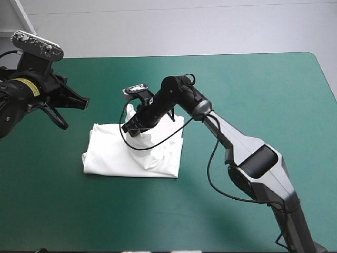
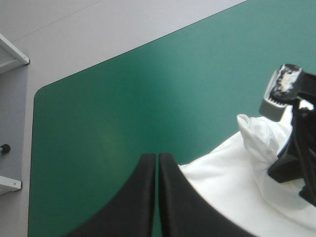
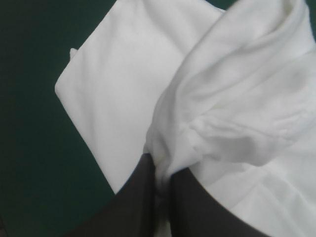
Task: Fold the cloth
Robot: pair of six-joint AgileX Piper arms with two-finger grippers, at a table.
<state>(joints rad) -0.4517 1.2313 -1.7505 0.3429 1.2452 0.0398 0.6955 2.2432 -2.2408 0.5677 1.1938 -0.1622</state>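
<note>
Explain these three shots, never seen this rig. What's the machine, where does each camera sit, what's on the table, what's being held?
It is a robot with two arms, working at a table with a teal-green cover. The wide picture is taken from above and behind the robot, looking down on the table. The other two come from a camera on each wrist, looking along that arm's hand. On the table lies a white T-shirt, partly folded. The right hand is shut on a raised fold of it, with the cloth pinched between its black fingers. The left hand is shut and holds nothing. It is off the cloth, out to the T-shirt's left.
</note>
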